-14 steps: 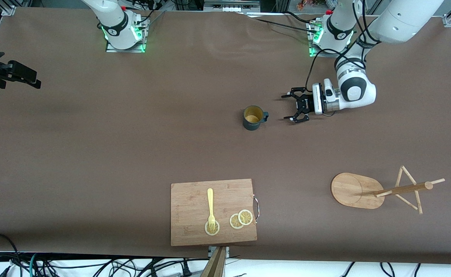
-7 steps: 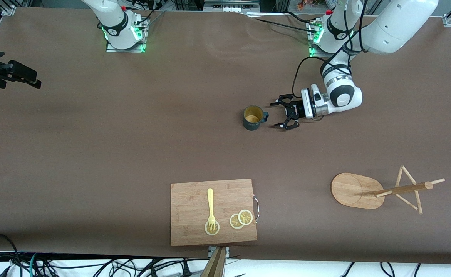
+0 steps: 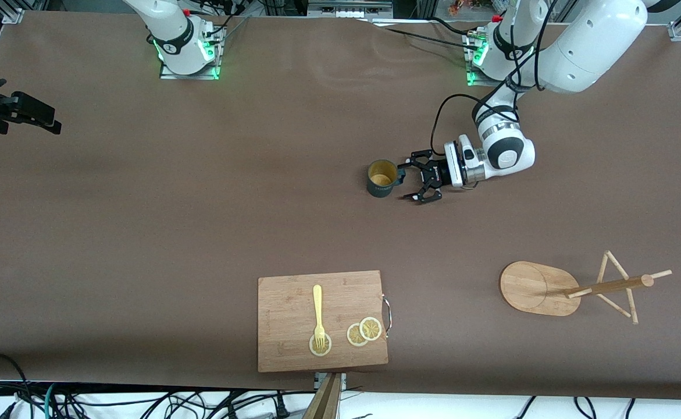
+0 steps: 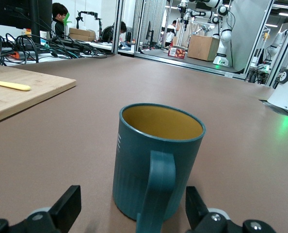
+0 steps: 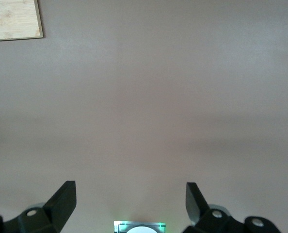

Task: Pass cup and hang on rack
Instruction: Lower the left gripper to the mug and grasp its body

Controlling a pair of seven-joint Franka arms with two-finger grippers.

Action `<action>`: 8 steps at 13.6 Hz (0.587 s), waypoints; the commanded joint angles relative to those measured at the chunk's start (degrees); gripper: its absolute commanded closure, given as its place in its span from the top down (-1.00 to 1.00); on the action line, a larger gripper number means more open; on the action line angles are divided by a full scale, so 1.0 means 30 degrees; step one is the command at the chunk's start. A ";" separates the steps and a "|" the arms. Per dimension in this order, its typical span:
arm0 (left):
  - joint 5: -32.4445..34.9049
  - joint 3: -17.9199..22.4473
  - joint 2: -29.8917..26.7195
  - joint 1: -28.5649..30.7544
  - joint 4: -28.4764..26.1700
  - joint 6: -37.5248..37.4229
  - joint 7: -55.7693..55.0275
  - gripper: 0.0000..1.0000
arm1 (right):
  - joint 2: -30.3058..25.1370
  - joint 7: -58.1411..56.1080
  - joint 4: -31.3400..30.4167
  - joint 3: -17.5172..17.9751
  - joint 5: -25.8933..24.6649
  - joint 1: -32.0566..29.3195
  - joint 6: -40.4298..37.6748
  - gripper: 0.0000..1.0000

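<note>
The right gripper (image 3: pixel 55 123) waits wide open at the right arm's end of the brown table (image 3: pixel 142 233). The small dark teal cup (image 3: pixel 382 178) stands upright mid-table, and the left gripper (image 3: pixel 411 181) has slid in low, its spread fingers now flanking the handle (not yet touching it). The bamboo rack (image 3: pixel 541 288) stands well apart, so pickup looks imminent.

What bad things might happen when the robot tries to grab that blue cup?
1. The left gripper comes in low with its jaws open around the handle of the cup; an off-centre finger might bump the cup and tip it.
2. The handle is thin, so the cup could swing or slip once lifted.
3. The rack has thin pegs, which could be easy to miss.
</note>
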 commanded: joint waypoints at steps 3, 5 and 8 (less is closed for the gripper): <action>-0.1124 -0.0055 0.0428 -0.0015 0.0089 0.0036 0.3701 0.22 | 0.0011 -0.0198 0.0170 -0.0126 -0.0196 -0.0007 -0.0015 1.00; -0.1123 -0.0084 0.0399 -0.0015 0.0089 0.0036 0.4021 0.04 | 0.0011 -0.0198 0.0170 -0.0097 -0.0196 -0.0007 -0.0015 1.00; -0.1211 -0.0084 0.0428 -0.0015 0.0089 0.0036 0.4605 -0.78 | 0.0011 -0.0198 0.0170 -0.0127 -0.0167 -0.0036 0.0015 1.00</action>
